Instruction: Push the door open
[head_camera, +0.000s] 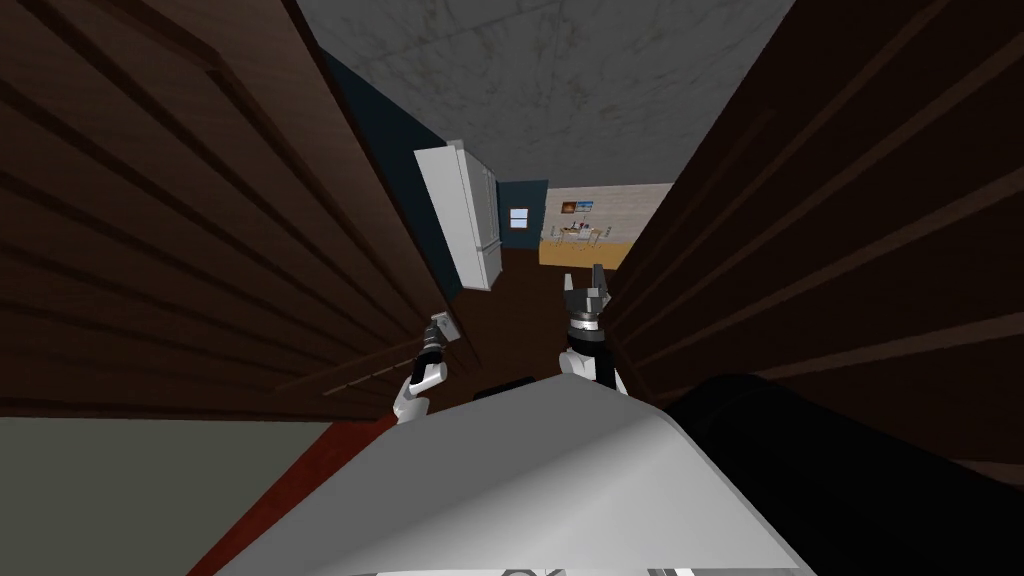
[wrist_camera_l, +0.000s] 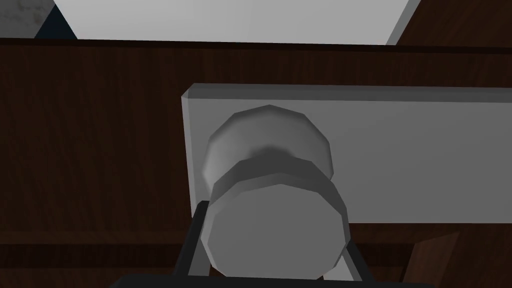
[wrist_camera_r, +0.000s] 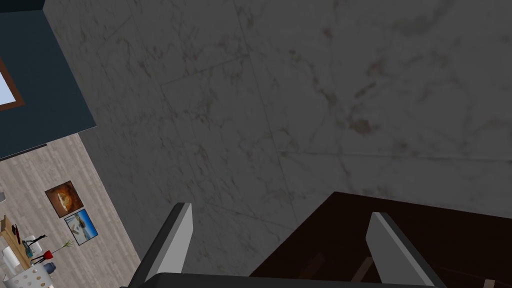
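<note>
Head view gives you the door (head_camera: 180, 220) first: a dark brown panelled leaf that fills the picture from 7 to 11 o'clock. Facing it, from 1 to 4 o'clock, is a second dark brown panelled surface (head_camera: 850, 250). Between the two, a narrow opening runs toward 12 o'clock, where a tall white cabinet (head_camera: 470, 215) stands in the room beyond.

The door's hardware sits on its edge beside the opening, at about 8 o'clock from the picture's centre. In the left wrist view you see it close: a flat light grey plate (wrist_camera_l: 400, 155) lies against the brown wood, and a round grey knob (wrist_camera_l: 270, 145) stands out from the plate's end.

Your left gripper (wrist_camera_l: 275, 225) is clamped on that knob, its two fingers (wrist_camera_l: 192, 240) pressing the knob's opposite sides.

Your right gripper (head_camera: 585, 285) is raised in the opening at 3 o'clock, just beside the picture's centre and near the right-hand panelled surface. Its fingers (wrist_camera_r: 175, 240) are spread wide apart with nothing between them.
</note>
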